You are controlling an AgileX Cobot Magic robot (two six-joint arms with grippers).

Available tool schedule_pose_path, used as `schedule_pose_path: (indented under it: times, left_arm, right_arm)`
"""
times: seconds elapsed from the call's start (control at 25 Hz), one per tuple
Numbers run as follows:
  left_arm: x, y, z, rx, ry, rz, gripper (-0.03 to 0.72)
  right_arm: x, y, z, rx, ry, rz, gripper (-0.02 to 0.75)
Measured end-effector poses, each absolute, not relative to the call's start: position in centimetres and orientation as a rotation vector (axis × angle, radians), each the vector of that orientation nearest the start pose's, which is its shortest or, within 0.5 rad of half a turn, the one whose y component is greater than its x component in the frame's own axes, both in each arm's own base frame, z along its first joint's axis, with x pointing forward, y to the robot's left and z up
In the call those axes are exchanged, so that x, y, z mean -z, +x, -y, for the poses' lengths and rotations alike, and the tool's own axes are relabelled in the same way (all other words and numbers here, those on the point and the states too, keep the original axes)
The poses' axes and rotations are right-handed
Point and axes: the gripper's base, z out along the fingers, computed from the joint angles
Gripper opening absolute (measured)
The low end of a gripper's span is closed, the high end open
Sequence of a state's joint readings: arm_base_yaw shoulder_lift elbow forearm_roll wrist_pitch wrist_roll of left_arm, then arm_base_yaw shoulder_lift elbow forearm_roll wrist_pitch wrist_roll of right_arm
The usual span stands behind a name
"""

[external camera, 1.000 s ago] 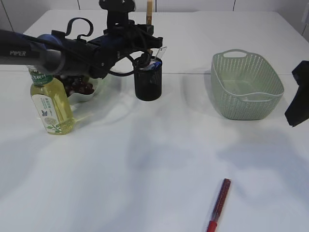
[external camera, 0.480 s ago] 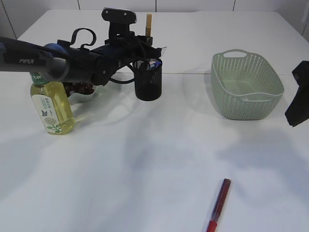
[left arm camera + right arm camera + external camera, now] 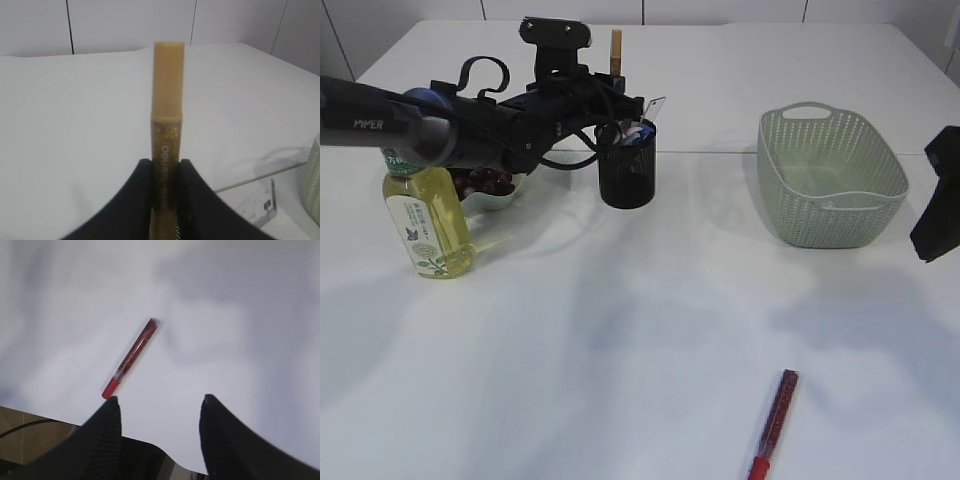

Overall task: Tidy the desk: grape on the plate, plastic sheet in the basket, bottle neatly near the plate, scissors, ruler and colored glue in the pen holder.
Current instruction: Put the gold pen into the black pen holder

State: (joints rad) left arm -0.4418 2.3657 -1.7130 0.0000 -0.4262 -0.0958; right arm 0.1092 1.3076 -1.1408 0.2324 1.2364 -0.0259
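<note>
Looks like the left arm has crept a bit toward the left over the last second, and the gold glitter glue stick [image 3: 616,49] it carries now pokes up slightly left of where it was, while everything on the desk stayed put.

Nearest the camera, the red glitter glue pen [image 3: 773,425] lies flat on the white desk [image 3: 620,360] near the front edge, well apart from everything else. In the right wrist view the same pen [image 3: 130,358] sits on bare desk just ahead of the right gripper [image 3: 159,405], whose jaws are spread wide with nothing between them.

Further back on the left, the clear plastic bottle of yellow drink with a green label [image 3: 423,213] stands upright, just in front of the white plate [image 3: 505,196] with the dark red grapes [image 3: 490,181] on it. To the right of the plate is the black mesh pen holder [image 3: 626,165], with a clear ruler [image 3: 652,108] sticking out of its top. Off to the right, the pale green plastic basket [image 3: 830,178] sits on its own.

Above the holder, the left gripper [image 3: 165,197] is clenched on the lower part of the gold glue stick, holding it upright, cap end up. Can't tell if its bottom end is inside the holder.
</note>
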Motion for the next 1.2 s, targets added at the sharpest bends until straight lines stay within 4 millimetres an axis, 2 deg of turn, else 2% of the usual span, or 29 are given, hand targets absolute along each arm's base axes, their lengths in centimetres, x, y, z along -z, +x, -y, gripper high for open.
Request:
schedule_pose_path:
  times: [0.52,0.84,1.08,1.2]
  left_arm:
    - [-16.16,48.97,23.16,0.393,0.303,-1.735,0.133]
    - [-16.16,48.97,23.16,0.393,0.303,-1.735,0.292]
    - [-16.15,48.97,23.16,0.393,0.303,-1.735,0.308]
    - [-16.8,48.83,23.1,0.388,0.308,-1.761,0.309]
  right_arm:
    - [-32.19,23.5,-4.57,-0.346,-0.128,-2.874,0.405]
    - [-32.19,23.5,-4.57,-0.346,-0.128,-2.874,0.405]
    - [-32.19,23.5,-4.57,-0.346,-0.128,-2.874,0.405]
    - [-32.19,23.5,-4.57,-0.346,-0.128,-2.874,0.405]
